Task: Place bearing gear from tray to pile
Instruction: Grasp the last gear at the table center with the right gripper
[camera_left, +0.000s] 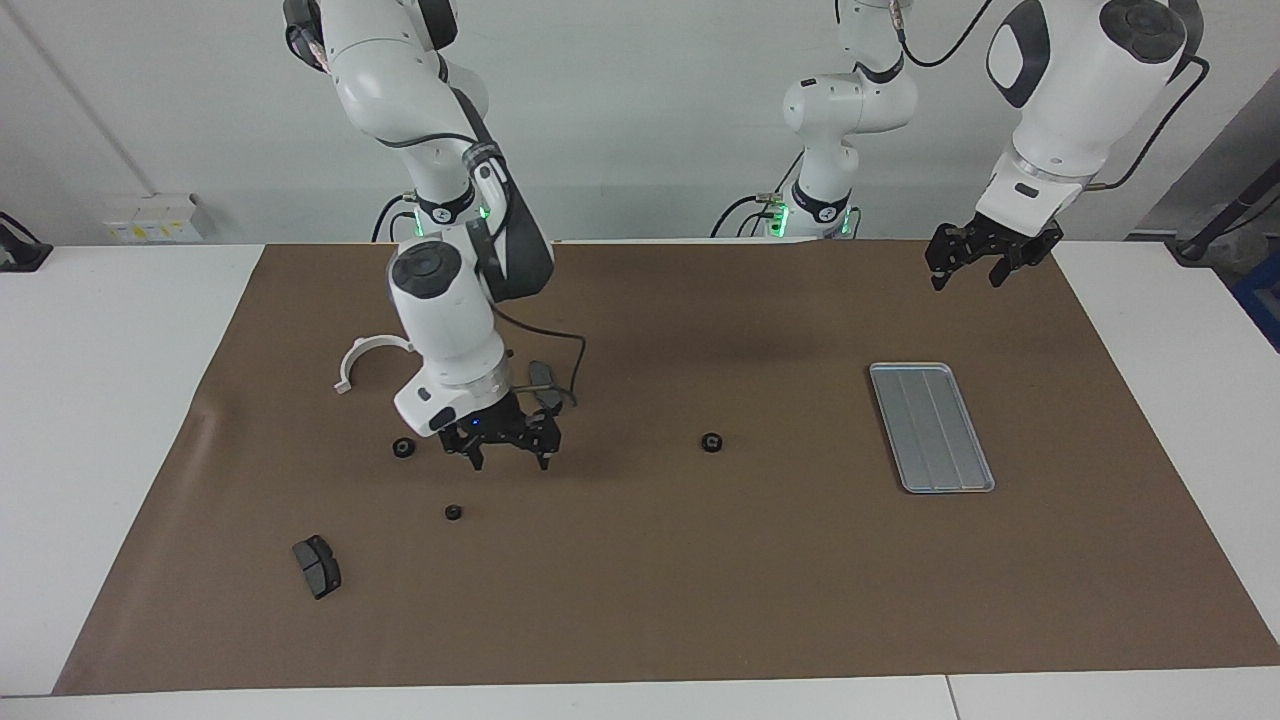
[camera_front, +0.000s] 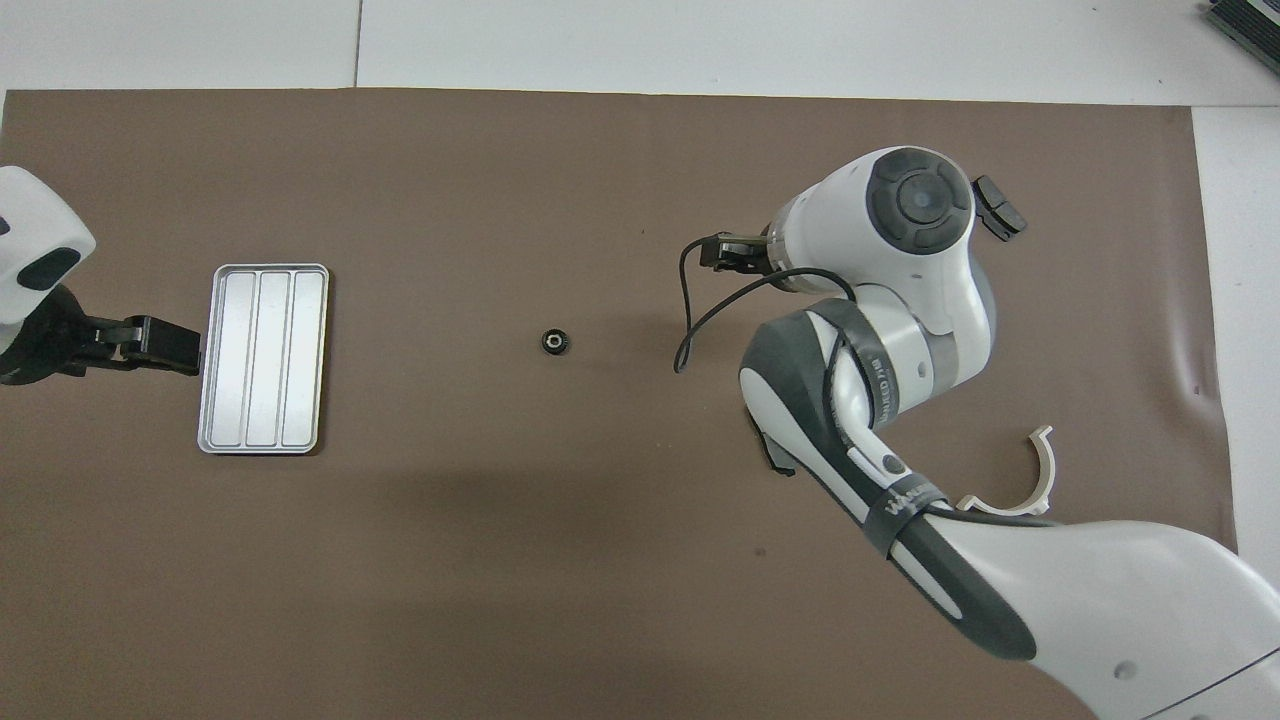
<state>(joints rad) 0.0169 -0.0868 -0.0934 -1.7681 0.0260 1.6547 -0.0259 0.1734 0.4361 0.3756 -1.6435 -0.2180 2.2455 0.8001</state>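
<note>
You see a silver-grey tray (camera_left: 932, 427) with lengthwise ridges lying on a plain brown mat (camera_left: 640, 600), which covers a white surface (camera_left: 110, 420). Three small black gears (camera_left: 711, 441) dot the mat. The two brake pads (camera_left: 317, 566) are dark grey, and the curved bracket (camera_left: 362, 358) is white. Both arms (camera_left: 445, 300) are white with dark grey joints and black fingers (camera_left: 480, 455).

Tray (camera_left: 931, 427) toward left arm's end, bracket (camera_left: 362, 358) toward right's
</note>
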